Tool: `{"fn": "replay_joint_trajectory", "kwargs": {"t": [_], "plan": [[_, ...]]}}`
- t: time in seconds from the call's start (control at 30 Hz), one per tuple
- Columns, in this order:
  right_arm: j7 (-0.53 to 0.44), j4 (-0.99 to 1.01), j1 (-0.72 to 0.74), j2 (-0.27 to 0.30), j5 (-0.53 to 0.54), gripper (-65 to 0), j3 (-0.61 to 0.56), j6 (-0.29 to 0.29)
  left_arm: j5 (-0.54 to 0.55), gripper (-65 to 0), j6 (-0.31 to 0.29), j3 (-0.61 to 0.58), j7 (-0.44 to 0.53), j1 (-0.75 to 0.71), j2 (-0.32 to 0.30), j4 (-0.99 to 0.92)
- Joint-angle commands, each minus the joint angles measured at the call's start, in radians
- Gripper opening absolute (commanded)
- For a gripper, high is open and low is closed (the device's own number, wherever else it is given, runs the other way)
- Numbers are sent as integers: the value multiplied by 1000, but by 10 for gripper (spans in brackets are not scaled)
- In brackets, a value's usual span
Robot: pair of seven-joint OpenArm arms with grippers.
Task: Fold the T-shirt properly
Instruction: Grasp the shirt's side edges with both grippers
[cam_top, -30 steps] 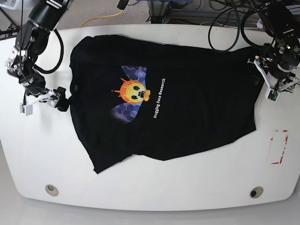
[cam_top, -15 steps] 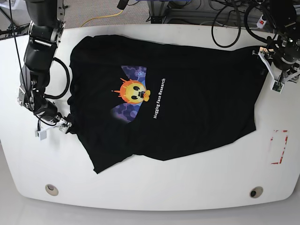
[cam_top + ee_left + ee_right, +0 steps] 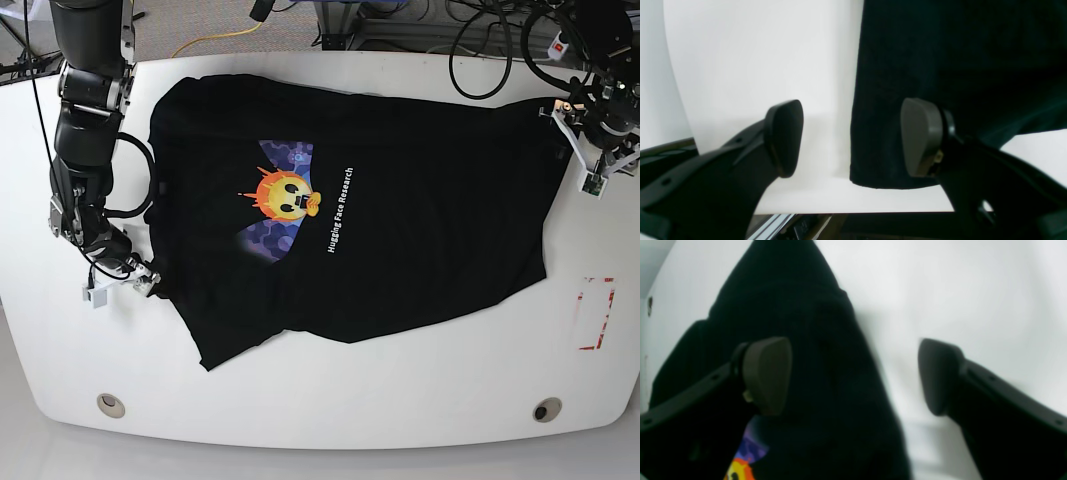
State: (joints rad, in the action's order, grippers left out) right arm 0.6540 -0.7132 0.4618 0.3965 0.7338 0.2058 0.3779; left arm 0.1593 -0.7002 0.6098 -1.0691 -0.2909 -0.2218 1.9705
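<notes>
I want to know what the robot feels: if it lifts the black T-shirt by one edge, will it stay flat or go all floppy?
Probably floppy: the T-shirt lies limp with soft wrinkles and wavy edges. Likely light, since it looks thin against the table.

The right gripper (image 3: 122, 288) hangs low at the end of a steeply bent arm, its two fingers (image 3: 766, 373) spread wide with nothing caught between them. Across the way, the left gripper (image 3: 590, 160) sits at the end of its cable-draped arm, jaws likewise parted, pads (image 3: 920, 136) well apart and gripping nothing.
</notes>
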Motion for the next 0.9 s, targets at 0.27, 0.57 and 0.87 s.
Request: {"fn": "replay_joint_trajectory", "kwargs": {"t": [0.27, 0.57, 0.87], "plan": [[-15, -4, 38, -35, -3, -90, -41, 0, 6, -229, 2, 6, 14, 5, -14, 14], [2, -9, 25, -31, -1, -273, -41, 2, 6, -229, 2, 25, 14, 11, -14, 11], [53, -167, -56, -26, -1, -255, -41, -6, 4, -229, 2, 25, 14, 31, -14, 11]]}}
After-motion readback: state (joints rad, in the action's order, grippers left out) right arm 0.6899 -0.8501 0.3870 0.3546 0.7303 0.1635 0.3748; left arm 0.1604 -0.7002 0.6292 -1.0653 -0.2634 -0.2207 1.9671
